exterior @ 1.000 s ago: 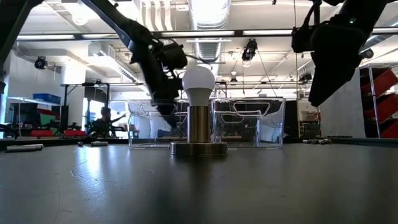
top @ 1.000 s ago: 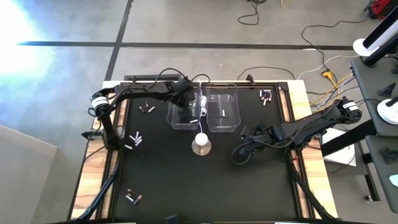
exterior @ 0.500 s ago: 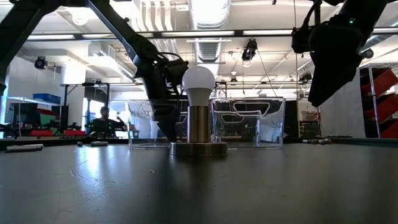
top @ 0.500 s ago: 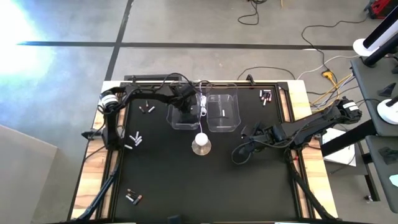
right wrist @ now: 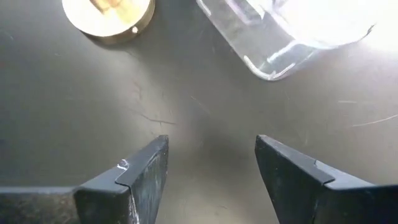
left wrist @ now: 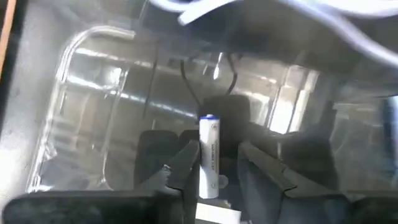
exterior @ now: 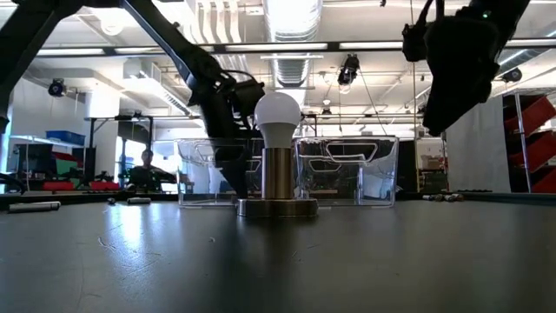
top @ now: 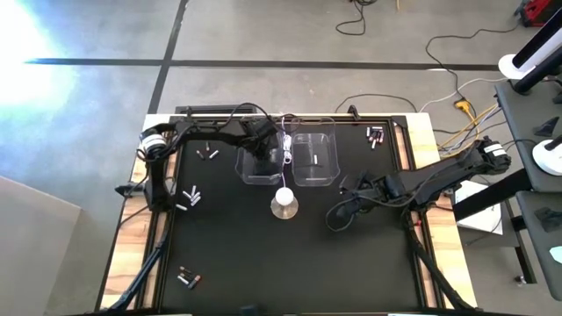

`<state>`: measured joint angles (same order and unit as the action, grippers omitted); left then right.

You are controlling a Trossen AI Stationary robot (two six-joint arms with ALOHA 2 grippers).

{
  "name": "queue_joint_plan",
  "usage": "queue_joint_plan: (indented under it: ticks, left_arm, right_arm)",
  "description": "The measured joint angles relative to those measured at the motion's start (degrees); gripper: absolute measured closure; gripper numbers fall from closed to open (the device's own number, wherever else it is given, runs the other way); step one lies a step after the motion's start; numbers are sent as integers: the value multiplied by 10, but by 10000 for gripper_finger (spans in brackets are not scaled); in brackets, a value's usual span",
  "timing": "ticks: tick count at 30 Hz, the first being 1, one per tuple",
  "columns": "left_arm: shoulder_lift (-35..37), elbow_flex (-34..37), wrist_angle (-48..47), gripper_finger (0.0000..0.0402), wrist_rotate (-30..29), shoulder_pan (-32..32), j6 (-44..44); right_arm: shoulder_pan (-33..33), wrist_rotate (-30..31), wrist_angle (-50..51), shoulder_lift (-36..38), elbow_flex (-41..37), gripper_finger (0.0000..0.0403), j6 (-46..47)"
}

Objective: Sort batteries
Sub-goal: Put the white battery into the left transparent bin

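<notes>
One white battery (left wrist: 209,155), long axis between left end effector (left wrist: 216,163) fingers.

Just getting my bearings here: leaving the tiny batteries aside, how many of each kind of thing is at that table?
Robot arms: 2, left and right
Clear bins: 2
Lamp on round base: 1
Total: 5
</notes>
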<state>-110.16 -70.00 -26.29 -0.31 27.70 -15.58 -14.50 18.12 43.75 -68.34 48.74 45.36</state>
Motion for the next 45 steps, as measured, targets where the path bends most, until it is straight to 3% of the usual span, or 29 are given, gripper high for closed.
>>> queue_joint_plan:
  ticks: [7,13,19,22,25,33,39,45]
  left_arm:
    - [126,21,-7,271,1,-10,-12]
    - [327,131,13,263,4,-17,10]
    - [503,280,0,262,-137,-16,94]
    - [542,331,-14,262,-162,-5,178]
    - [543,362,-9,262,-152,12,240]
    - [442,369,-5,262,-137,86,252]
    - [343,343,-2,262,-132,151,225]
    - [274,341,13,262,-113,163,207]
  right_arm:
    - [0,14,29,0,37,178,-2]
    - [0,17,25,0,45,174,4]
    - [3,31,22,0,45,179,10]
    - [7,42,17,0,45,177,5]
    - [11,45,16,0,45,174,2]
    - [6,44,13,0,44,172,19]
    - [-6,43,13,0,44,180,32]
    - [-21,42,13,0,44,181,46]
